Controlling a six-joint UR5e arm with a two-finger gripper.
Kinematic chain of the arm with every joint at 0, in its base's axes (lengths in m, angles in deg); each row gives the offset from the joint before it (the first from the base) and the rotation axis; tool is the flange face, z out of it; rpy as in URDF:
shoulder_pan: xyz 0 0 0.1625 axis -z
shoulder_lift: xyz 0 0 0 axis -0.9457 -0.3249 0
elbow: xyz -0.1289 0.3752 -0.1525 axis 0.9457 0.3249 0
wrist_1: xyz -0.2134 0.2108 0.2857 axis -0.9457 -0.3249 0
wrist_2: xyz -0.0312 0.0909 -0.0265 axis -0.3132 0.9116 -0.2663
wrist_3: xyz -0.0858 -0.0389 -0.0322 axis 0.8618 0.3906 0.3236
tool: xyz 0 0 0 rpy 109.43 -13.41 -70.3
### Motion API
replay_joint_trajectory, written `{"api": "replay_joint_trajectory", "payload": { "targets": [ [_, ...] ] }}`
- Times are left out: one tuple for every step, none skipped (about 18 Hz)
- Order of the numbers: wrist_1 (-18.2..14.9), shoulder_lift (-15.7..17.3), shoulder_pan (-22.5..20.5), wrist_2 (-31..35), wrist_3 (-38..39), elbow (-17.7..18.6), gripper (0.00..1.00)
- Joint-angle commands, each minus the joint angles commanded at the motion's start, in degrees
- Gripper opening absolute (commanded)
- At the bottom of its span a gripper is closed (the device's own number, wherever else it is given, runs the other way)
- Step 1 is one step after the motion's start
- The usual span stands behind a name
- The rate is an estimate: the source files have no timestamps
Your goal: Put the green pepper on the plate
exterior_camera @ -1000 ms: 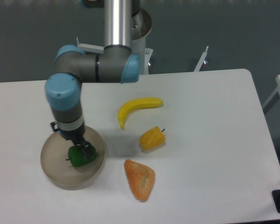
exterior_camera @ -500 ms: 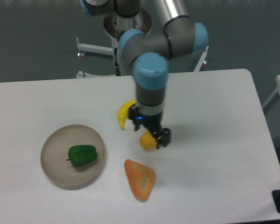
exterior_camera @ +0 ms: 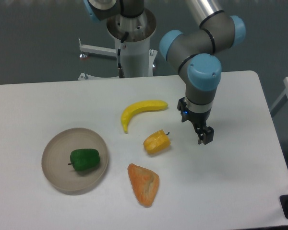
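Observation:
The green pepper (exterior_camera: 84, 159) lies on its side in the middle of the beige-grey plate (exterior_camera: 55, 171) at the table's left front. My gripper (exterior_camera: 203, 136) hangs over the table to the right of the yellow pepper (exterior_camera: 157, 142), far from the plate. It holds nothing. Its fingers stand wide apart.
A yellow banana (exterior_camera: 140, 111) lies mid-table behind the yellow pepper. An orange wedge-shaped food item (exterior_camera: 144, 184) lies near the front edge. The arm's base column (exterior_camera: 132, 45) stands behind the table's back edge.
The gripper let go of the green pepper on the plate, then swung right across the table, past the yellow pepper, to the right side. The pepper has stayed on the plate.

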Motion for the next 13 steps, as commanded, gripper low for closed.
{"api": "replay_joint_trajectory", "payload": {
  "targets": [
    [-0.09,-0.09,0.00,0.09,0.00,0.00,1.00],
    [-0.09,-0.18,0.00,0.17,-0.09,0.00,1.00],
    [-0.09,-0.09,-0.35,0.09,0.00,0.00,1.00],
    [-0.09,-0.09,-0.44,0.17,-0.09,0.09,1.00],
    [-0.09,-0.09,-0.44,0.18,0.00,0.09,1.00],
    [-0.09,-0.18,-0.44,0.26,0.00,0.00,1.00],
    [-0.09,-0.09,-0.44,0.26,0.00,-0.09,1.00],
    [-0.17,-0.09,-0.44,0.26,0.00,-0.35,1.00],
    [-0.18,0.00,-0.44,0.26,-0.09,-0.52,1.00],
    [-0.26,0.00,-0.44,0.26,0.00,-0.79,1.00],
    [-0.70,0.00,-0.44,0.26,0.00,-1.14,1.00],
    [-1.57,-0.09,-0.44,0.26,0.00,-1.84,1.00],
    [-3.50,-0.35,-0.44,0.35,0.00,-3.32,1.00]
  ]
}}
